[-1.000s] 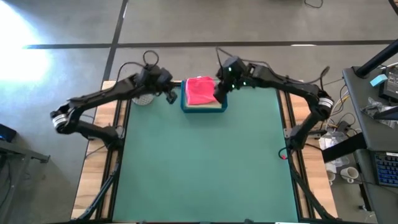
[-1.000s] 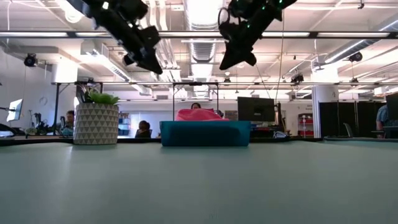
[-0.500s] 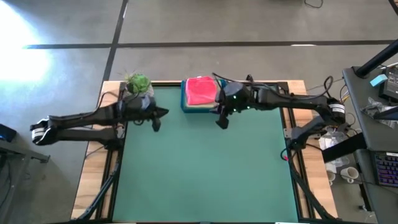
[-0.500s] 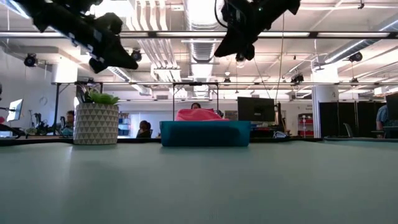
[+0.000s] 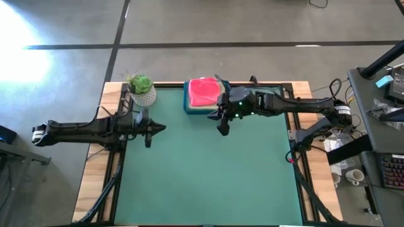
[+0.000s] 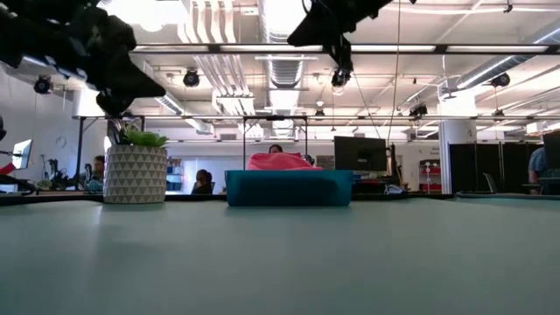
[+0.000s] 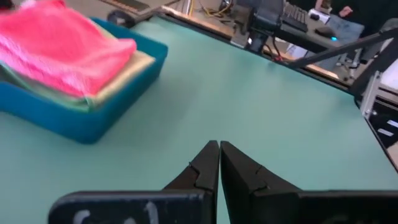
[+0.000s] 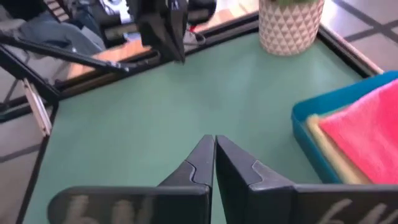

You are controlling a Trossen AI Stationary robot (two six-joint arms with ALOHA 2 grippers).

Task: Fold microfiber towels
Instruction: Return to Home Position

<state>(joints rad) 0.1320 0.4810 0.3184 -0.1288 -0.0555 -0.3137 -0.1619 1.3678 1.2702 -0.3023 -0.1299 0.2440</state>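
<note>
Left hand (image 5: 149,137) and right hand (image 5: 221,128): fingers pressed together on both, nothing held.
I read the pink towel (image 5: 203,92) lying atop the other towels (image 7: 127,70) in the blue tray (image 5: 187,104) at 12 o'clock on the surface (image 5: 208,176). The right hand hovers at the tray's 5 o'clock, the left hand at the surface's 10 o'clock.

no text, labels or numbers readable

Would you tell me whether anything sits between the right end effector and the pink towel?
Nothing visible does. The right end effector, shut, hangs in the air just beside the blue tray. The pink towel lies uncovered on top inside it.
</note>
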